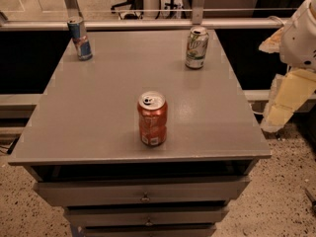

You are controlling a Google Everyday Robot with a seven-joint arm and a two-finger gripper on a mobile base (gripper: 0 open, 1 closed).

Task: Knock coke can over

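The coke can point(152, 118), red-orange with a silver top and a small white label patch, stands upright near the front middle of the grey cabinet top point(98, 112). My gripper point(285, 101) hangs at the right edge of the view, off the cabinet's right side, below the white arm housing point(301, 33). It is well to the right of the can and does not touch it.
A slim blue-and-silver can point(79, 37) stands at the back left corner. A green-and-white can point(196, 47) stands at the back right. A metal rail point(148, 23) runs behind the cabinet. Drawers point(143, 191) sit below the front edge, over speckled floor.
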